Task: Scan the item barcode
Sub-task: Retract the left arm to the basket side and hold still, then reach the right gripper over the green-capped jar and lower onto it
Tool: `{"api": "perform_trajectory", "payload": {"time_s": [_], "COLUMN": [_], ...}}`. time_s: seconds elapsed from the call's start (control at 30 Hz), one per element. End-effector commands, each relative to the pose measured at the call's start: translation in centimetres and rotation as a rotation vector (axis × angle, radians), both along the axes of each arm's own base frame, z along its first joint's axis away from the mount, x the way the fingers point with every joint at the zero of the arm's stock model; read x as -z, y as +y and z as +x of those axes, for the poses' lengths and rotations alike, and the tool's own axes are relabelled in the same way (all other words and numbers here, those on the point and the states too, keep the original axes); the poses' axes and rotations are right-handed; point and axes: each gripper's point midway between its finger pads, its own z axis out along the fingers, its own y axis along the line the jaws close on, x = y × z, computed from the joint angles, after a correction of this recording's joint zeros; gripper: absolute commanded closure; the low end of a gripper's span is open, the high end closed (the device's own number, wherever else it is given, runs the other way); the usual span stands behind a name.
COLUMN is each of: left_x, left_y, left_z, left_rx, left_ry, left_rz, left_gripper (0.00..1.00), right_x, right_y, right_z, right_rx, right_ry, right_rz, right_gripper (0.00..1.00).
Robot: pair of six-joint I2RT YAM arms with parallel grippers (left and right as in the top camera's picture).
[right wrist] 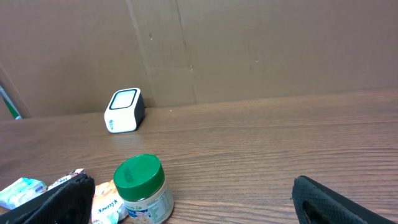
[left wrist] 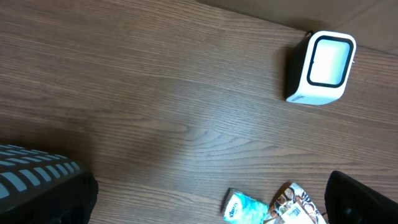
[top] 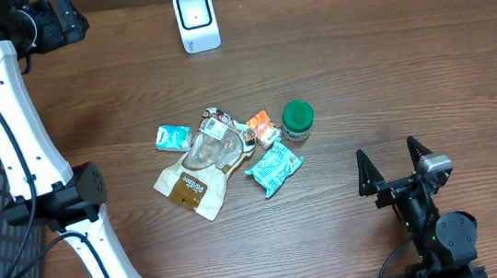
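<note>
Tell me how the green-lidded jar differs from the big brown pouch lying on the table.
The green-lidded jar stands upright; the brown pouch lies flat. The jar is a small round container with a green lid, while the pouch is a crinkled tan-and-brown bag covering far more of the table. Both rest on that table.

Here's the right tool point(right wrist: 189, 186) spread wide, one dark finger point(right wrist: 339, 202) in each lower corner over the wooden worktop point(right wrist: 280, 137). The green-lidded jar point(right wrist: 142, 190) stands upright low left with snack packets point(right wrist: 106, 202) just beside it. The white scanner point(right wrist: 124, 110) sits far back by the cardboard wall point(right wrist: 249, 50).
</note>
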Motion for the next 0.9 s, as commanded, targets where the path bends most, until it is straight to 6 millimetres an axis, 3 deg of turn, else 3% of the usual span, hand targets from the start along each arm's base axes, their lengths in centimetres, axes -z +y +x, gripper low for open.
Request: {"api": "perform_trajectory", "payload": {"time_s": [0.0,0.4,0.63,0.87], "left_x": [-2.1,-2.1,-2.1,-2.1], "left_y": [0.2,0.2,0.2,0.2], "left_z": [-0.8,-0.8,-0.8,-0.8], "left_rx": [-0.02,-0.02,-0.02,-0.02], "left_ry": [-0.047,-0.047,-0.047,-0.047], "left_rz": [0.012,0.012,0.012,0.012], "left_gripper": [0.01,0.0,0.0,0.0], "right_x": [0.2,-0.6,-4.5,-8.3], "right_y": [0.0,1.6,2.0,3.7], "right_z": [0.0,-0.6,-0.8,1.3], "right_rx": [-0.002,-0.095,-0.118,-0.201], "right_ry": [0.0,0.028,0.107,0.367], "right_rz": [0.007,0.051,0.042,0.044], "right_gripper": [0.0,0.0,0.0,0.0]}}
